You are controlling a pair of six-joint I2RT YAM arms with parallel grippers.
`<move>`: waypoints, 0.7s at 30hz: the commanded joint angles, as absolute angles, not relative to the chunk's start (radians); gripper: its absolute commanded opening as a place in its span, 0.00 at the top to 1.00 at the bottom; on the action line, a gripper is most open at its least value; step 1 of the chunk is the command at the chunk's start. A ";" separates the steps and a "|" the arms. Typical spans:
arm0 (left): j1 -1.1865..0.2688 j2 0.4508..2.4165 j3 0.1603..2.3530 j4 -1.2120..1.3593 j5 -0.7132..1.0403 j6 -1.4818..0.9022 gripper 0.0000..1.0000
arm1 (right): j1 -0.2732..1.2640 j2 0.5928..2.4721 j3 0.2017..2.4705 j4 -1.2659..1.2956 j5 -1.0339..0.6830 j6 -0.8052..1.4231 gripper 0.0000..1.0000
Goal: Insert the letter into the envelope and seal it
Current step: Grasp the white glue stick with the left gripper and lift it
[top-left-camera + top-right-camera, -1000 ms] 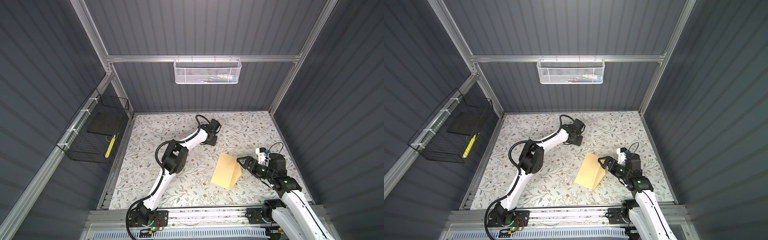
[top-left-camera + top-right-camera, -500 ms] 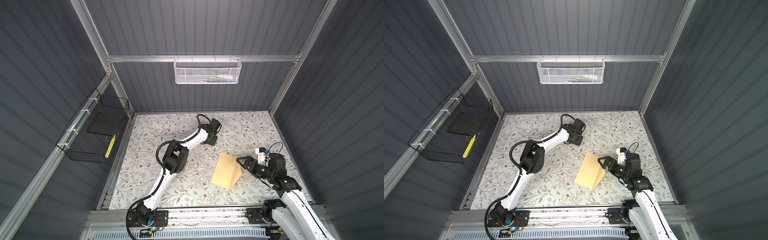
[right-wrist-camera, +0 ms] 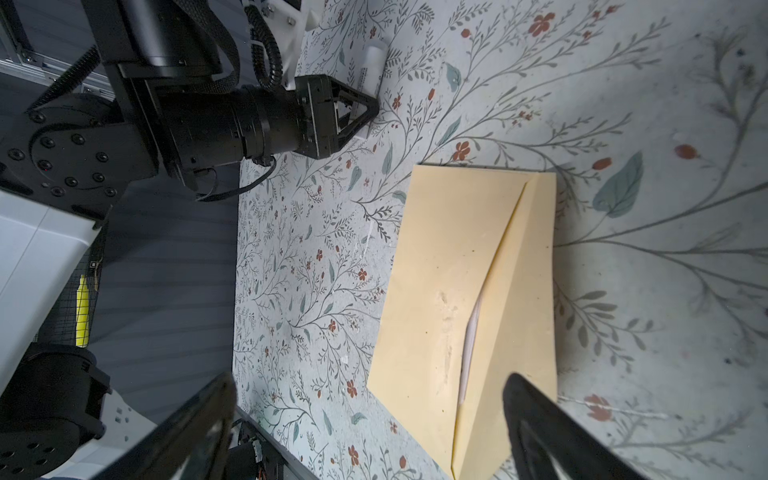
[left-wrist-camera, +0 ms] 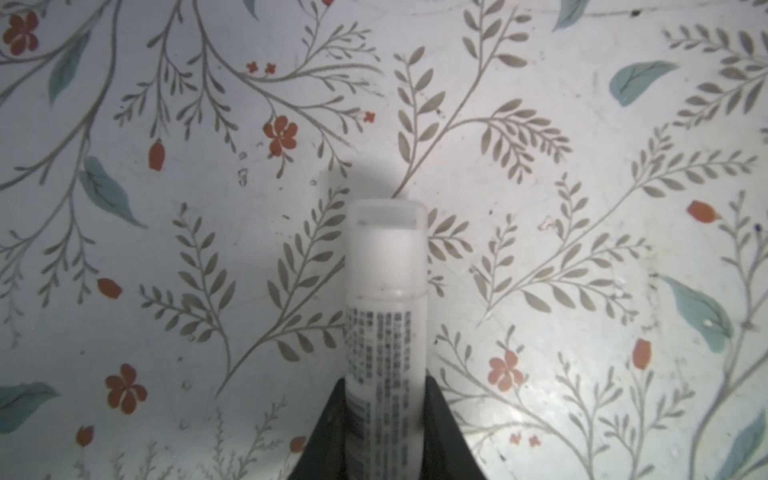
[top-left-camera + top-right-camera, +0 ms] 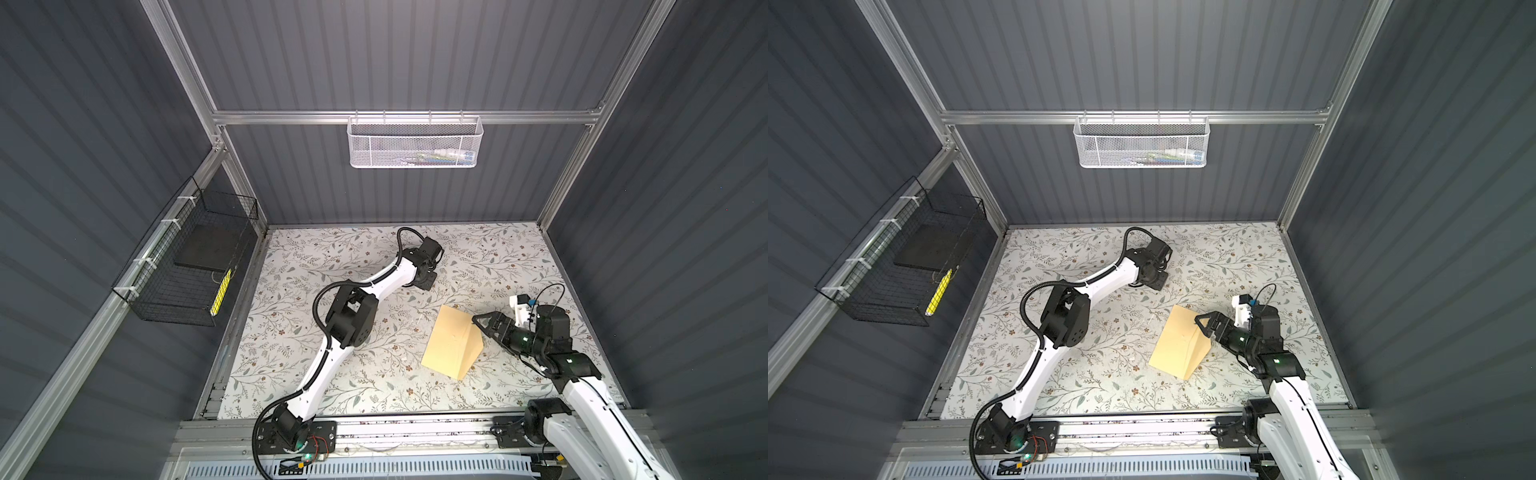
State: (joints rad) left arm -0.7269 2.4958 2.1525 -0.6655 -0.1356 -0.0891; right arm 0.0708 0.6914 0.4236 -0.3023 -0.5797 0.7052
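Sealing step in hand: the letter [image 3: 471, 332] sits inside the envelope [image 5: 451, 345], which lies near the counter's [image 5: 332, 249] middle, only a white sliver showing under the half-raised flap [image 3: 523, 291]. Farther back, the left claw [image 4: 384, 386] pinches a white tube [image 4: 384, 266], jaws snug against both its sides. The right claw [image 3: 368, 380] waits wide open beside the flap. Next, likely, the tube must be lifted and carried to the flap. Arms and envelope sit as in the earlier frames.
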 commanded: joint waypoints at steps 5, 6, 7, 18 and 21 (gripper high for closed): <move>-0.727 2.186 1.676 -0.337 -0.033 0.072 0.84 | 0.064 0.699 0.456 -0.283 -0.599 0.712 0.01; -0.726 2.143 1.626 -0.298 -0.011 0.088 0.84 | 0.061 0.705 0.468 -0.282 -0.615 0.709 0.01; -0.727 2.101 1.579 -0.268 0.007 0.106 0.84 | 0.058 0.709 0.479 -0.283 -0.628 0.709 0.01; -0.727 1.765 1.205 -0.130 0.162 0.297 0.90 | 0.046 0.752 0.615 -0.326 -0.781 0.674 0.01; -0.726 1.681 1.123 -0.093 0.250 0.370 0.90 | 0.046 0.773 0.644 -0.349 -0.828 0.647 0.01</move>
State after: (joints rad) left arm -0.7258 1.7527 1.1831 -0.1585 0.1310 0.2588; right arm 0.0517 0.7589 0.6083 -0.3126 -0.7509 0.6903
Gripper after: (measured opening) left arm 0.266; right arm 0.989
